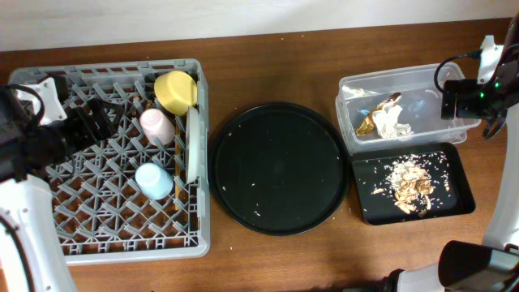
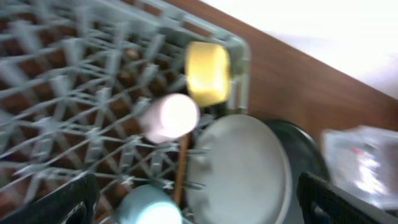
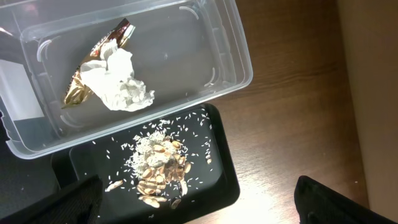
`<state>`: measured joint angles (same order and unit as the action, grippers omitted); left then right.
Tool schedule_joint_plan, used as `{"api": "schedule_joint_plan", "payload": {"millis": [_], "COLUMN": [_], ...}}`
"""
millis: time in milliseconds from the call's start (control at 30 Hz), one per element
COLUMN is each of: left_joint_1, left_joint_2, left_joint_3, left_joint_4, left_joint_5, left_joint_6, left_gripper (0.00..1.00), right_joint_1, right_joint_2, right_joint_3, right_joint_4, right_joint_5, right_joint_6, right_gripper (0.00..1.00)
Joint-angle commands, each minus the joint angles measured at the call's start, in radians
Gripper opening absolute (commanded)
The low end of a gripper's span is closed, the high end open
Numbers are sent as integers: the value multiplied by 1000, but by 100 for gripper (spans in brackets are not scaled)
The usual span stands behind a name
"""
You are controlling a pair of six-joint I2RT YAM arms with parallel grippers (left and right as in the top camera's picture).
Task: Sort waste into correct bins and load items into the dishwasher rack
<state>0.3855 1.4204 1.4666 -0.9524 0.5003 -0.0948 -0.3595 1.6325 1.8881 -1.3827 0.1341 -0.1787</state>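
Observation:
The grey rack [image 1: 122,243] at the left holds the yellow bowl [image 1: 176,91], pink cup [image 1: 156,125], blue cup [image 1: 153,180], the plate [image 1: 194,146] on edge and chopsticks [image 1: 177,174]. My left gripper [image 1: 97,120] is open and empty above the rack; its wrist view shows the bowl [image 2: 207,71], pink cup [image 2: 169,117], plate [image 2: 242,168] and chopsticks [image 2: 181,168]. The clear tub [image 1: 422,79] holds the napkin [image 1: 393,122] and wrapper [image 1: 369,122]. The black tray [image 1: 454,195] holds food scraps [image 1: 409,182]. My right gripper [image 3: 205,205] is open and empty over the tub's right end.
A big round black tray [image 1: 277,166] with a few crumbs lies between the rack and the bins. The right arm stands at the table's right edge beside the tub. A pale wall runs along the far side of the table.

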Motion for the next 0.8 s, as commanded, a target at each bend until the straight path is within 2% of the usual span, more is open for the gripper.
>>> {"api": "schedule_joint_plan", "payload": {"millis": [0,67,167,267,400,567,667,700,767], "left_joint_1": [-131,-250,-366,-374,-374,-374,-374,-374,-374], "left_joint_2": [-13,-11,-11,-11,-11,-11,-11,-11,-11], "left_joint_3": [10,10,10,10,10,10,10,10,10], "left_joint_4": [2,48,54,54,54,54,54,54,54], "left_joint_5": [-499,-611,-610,-610,-610,-610,-610,-610,-610], "left_joint_6": [-95,-95,-95,-95,-95,-95,-95,-95,-95], "left_gripper": [100,99,100,99,99,100,100,99,100], "right_joint_1": [0,-1,23,158,444,451,449,449,438], "right_joint_2": [4,9,-36,-195,-462,-724,-942,-1067,-1363], "right_joint_3": [1,1,1,2,2,-6,-166,-346,-822], "right_joint_4": [0,1,0,0,0,-1,64,210,609], "right_joint_5": [9,9,9,9,9,9,-46,-60,-102], "right_joint_6": [12,12,12,12,12,12,12,12,13], "right_gripper": [99,99,99,99,99,99,99,99,99]}}
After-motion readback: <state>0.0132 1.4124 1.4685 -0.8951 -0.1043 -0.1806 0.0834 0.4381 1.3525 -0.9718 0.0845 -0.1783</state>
